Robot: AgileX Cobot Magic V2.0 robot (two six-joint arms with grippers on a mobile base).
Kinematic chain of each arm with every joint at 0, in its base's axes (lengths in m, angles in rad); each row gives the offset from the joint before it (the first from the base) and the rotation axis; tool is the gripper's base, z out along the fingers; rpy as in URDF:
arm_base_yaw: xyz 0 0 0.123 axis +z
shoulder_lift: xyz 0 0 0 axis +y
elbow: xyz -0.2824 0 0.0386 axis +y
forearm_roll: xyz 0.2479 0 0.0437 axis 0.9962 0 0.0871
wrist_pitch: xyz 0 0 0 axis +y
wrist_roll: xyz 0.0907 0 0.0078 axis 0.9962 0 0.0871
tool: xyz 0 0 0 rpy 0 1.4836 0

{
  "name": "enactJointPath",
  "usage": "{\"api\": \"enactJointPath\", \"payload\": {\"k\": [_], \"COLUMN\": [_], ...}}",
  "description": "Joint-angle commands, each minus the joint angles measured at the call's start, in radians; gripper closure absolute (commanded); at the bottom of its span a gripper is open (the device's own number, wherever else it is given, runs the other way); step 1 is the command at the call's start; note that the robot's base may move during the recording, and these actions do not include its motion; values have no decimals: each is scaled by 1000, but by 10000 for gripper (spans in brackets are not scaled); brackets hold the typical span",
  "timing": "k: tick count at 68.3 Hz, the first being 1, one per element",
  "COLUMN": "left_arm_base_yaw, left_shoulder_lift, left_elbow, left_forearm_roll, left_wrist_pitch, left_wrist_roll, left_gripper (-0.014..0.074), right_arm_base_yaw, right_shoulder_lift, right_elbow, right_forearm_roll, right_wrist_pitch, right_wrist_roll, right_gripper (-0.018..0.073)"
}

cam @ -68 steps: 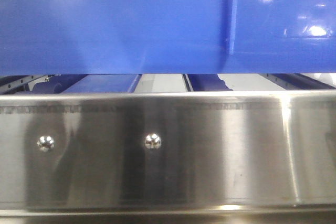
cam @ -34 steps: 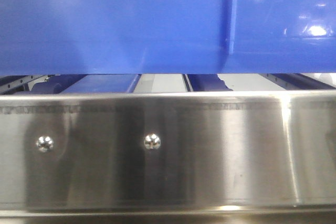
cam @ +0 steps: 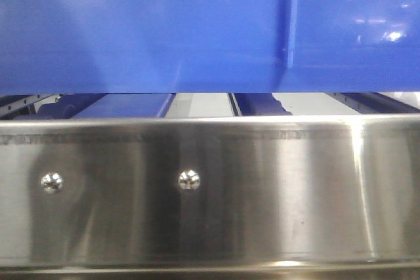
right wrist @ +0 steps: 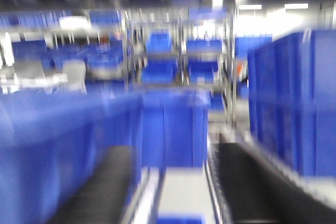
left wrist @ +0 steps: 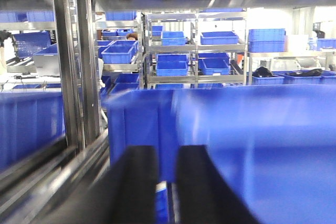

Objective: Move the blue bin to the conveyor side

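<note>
Blue bin, the large glossy royal-blue plastic tote, fills the top of my front view, but I start at the jaws.

Left jaws: the left wrist view is smeared with motion. Two dark blurred bars rise from its lower edge, close together with blue showing between them. Whether these are the jaws, and whether they are apart or clamped on anything, I cannot tell.

Right jaws: the right wrist view is blurrier yet, and whether they hold anything I cannot tell either. I see two dark charcoal fingers standing apart either side of a pale channel.

Further out stand steel racks stacked with more blue crates.

In the front view the bin's lower edge shows above a brushed stainless-steel rail, with a narrow gap between them.

Since a second ago the rail's two screw heads have slid slightly down and left, while the bin's lower edge sits where it was. I judge the rig is moving with the bin carried along: transfer under way, bin not yet set down.
</note>
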Motion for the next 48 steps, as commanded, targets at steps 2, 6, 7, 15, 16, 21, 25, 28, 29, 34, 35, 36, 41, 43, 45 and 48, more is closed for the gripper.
{"api": "enactJointPath", "payload": {"k": [2,6,7,15,16,21,25,28,29,34,35,36,41,43,45,48], "left_arm_base_yaw": [-4,-4,-4,-4,-4,-13,-33,-43,-47,-66,-68,-72,-88,-98,-104,-113], "left_shoulder_lift": [77,126,139,262,275,333,371,396,405,470,481,493,560,591,616,654], "left_elbow": [-157,-226,-241,-347,-356,-392,-418,-434,-443,-506,-526,-532,-614,-653,-684,-730], "left_forearm_roll": [8,8,8,8,8,-2,-2,-1,-1,-23,-23,-23,-23,-23,-23,-23], "left_wrist_pitch": [138,190,196,221,221,219,213,208,208,272,288,302,384,420,447,485], "left_wrist_roll": [-1,-1,-1,-1,-1,-1,-1,-1,-1,-5,-7,-8,-10,-10,-10,-12], "left_gripper": [391,314,296,150,133,52,13,8,7,7,7,7,7,7,7,7], "right_arm_base_yaw": [1,1,1,3,3,20,45,64,75,120,127,134,167,181,191,202], "right_shoulder_lift": [69,121,142,264,283,333,373,402,411,485,498,511,586,622,651,695], "right_elbow": [-117,-182,-196,-297,-305,-334,-349,-371,-381,-455,-471,-487,-583,-628,-666,-728], "right_forearm_roll": [-10,-10,-10,-10,-10,-10,-10,-10,-10,-10,-10,-10,-10,-10,-10,-10], "right_wrist_pitch": [31,51,56,91,91,68,49,59,65,148,165,183,275,314,343,386], "right_wrist_roll": [-1,-1,-1,-1,-1,-1,-1,-1,-1,-1,-1,-1,-1,-1,-1,-1], "right_gripper": [61,-8,-4,5,5,5,5,5,5,10,10,10,10,10,10,10]}}
